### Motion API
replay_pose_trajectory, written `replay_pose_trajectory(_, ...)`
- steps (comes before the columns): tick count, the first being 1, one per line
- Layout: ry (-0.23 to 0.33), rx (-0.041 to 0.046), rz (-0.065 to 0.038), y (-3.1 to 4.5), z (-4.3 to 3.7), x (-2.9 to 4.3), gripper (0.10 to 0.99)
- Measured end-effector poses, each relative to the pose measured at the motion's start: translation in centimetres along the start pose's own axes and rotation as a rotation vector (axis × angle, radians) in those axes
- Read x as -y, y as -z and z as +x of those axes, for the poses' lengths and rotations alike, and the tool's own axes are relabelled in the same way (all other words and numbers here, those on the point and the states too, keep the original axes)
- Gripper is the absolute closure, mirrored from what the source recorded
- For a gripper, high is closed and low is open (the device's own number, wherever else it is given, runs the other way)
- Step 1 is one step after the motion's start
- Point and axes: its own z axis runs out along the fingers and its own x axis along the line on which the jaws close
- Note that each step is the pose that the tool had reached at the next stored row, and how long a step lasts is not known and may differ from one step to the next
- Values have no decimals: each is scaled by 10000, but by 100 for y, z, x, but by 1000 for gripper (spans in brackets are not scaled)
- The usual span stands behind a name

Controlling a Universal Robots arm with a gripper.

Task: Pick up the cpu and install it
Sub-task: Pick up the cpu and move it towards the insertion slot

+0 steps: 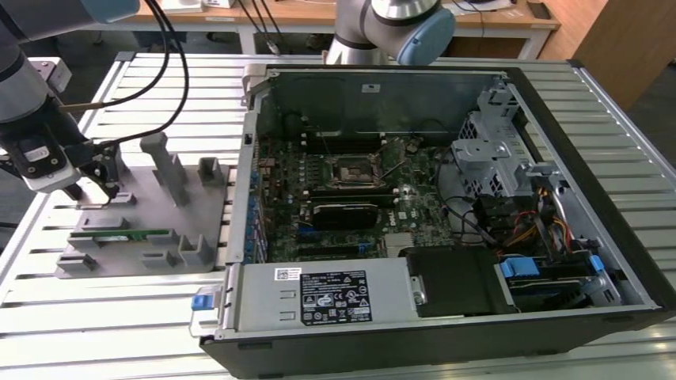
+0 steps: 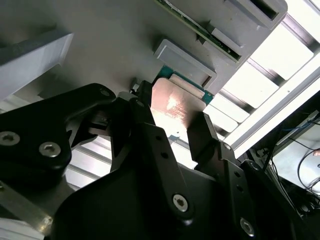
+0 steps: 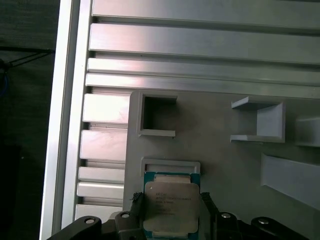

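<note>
End effector point(image 2: 172, 114) is narrowed onto the task's part, one dark finger point(image 2: 202, 132) against each of two opposite edges, so it reads as gripping, not gaping. The slatted aluminium tabletop point(image 1: 138, 332) carries the open black desktop computer case point(image 1: 423, 352) and, at the exterior view's left, the grey moulded parts fixture point(image 1: 148, 198). The end effector is low over that fixture, well apart from the black square-framed motherboard socket point(image 1: 347, 172) inside the case. The small flat square cpu point(image 3: 171, 205) w/ silvery metal top and green rim is held between the fingertips, just above the fixture.

Step in hand, my read: the pick. To do it well, the grip should be centred and even on both edges, light force only, w/ the wrist square to the fixture so the chip comes up level. Any tilt could jam a corner vs. the pocket lip. It is clear of the pocket floor.

Pos. rel. to end effector: cpu sits directly between the fingertips, touching both, top face toward the wrist cameras.
</note>
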Motion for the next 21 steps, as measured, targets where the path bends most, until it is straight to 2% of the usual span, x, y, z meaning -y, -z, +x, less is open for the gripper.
replay_pose_trajectory(21, 0, 2, -1, 33, -1, -12, 557)
